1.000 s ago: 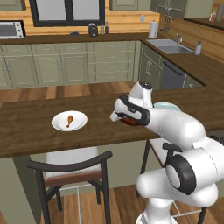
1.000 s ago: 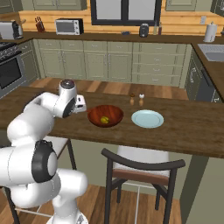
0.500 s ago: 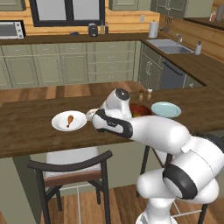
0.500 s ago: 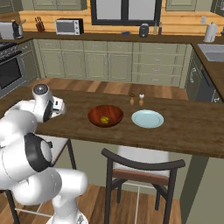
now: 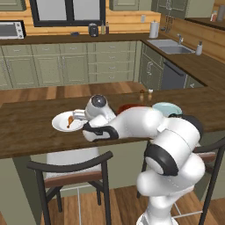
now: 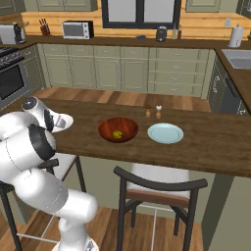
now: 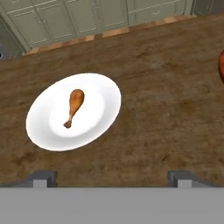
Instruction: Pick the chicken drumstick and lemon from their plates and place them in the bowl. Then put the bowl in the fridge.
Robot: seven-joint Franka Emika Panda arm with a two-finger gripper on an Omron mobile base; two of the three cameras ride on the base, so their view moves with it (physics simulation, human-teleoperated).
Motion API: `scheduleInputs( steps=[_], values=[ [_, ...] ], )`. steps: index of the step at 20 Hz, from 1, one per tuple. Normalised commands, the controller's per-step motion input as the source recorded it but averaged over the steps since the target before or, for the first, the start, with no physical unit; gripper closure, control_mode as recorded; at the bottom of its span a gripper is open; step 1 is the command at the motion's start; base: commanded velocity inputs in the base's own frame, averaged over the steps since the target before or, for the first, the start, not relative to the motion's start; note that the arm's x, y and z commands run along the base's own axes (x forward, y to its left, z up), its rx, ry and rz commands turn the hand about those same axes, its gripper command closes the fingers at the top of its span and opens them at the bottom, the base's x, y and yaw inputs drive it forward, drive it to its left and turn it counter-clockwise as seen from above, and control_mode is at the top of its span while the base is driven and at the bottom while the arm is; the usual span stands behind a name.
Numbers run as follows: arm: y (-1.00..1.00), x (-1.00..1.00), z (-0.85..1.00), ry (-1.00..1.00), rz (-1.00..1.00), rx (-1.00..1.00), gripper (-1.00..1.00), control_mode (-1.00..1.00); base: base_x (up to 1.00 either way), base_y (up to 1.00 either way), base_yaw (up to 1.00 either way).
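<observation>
in the left base view, your white arm is stretching low across the wooden counter (image 5: 26, 132), its gripper (image 5: 78, 115) hovering at the right rim of the white plate (image 5: 61, 123), where the chicken drumstick (image 5: 70, 120) is lying. the reddish-brown bowl (image 5: 127, 107) is peeking out behind the arm, and the pale blue-green plate (image 5: 169, 108) is sitting just beyond it to the right (two small shakers (image 5: 146, 93) are standing near the counter's far edge). a dark chair (image 5: 72, 169) is tucked under the counter.

in the right base view, your arm is folding in at the left edge, partly covering the white plate (image 6: 64, 120). the bowl (image 6: 118, 130) is sitting mid-counter with the lemon (image 6: 117, 134) resting inside it, and the blue-green plate (image 6: 165, 133) is lying bare just beside the bowl on its right. the shakers (image 6: 153, 111) are standing behind, between bowl and plate.

in the hand view, you are looking down on the white plate (image 7: 48, 131) with the drumstick (image 7: 75, 105) lying near its middle, meaty end up in the frame, bone end down. the two finger tips (image 7: 41, 178) are standing wide apart at the bottom, nothing between them, and clear of the plate. a sliver of the bowl (image 7: 221, 65) is showing at the right edge.
</observation>
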Motion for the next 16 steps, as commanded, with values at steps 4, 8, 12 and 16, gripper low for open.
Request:
scheduleInputs(
  steps=[4, 8, 12, 16],
  values=[
    [0.19, 0.49, 0.00, 0.04, -0.11, 0.00, -1.00, -1.00, 0.00, 0.00, 0.00],
    [0.39, 0.35, 0.00, 0.03, -0.03, 0.00, -1.00, -1.00, 0.00, 0.00, 0.00],
    [0.32, 0.36, -0.04, 0.04, -0.01, 0.00, -1.00, -1.00, 0.00, 0.00, 0.00],
    [0.05, 0.43, 0.00, 0.03, 0.00, 0.00, -1.00, -1.00, 0.00, 0.00, 0.00]
  ],
)
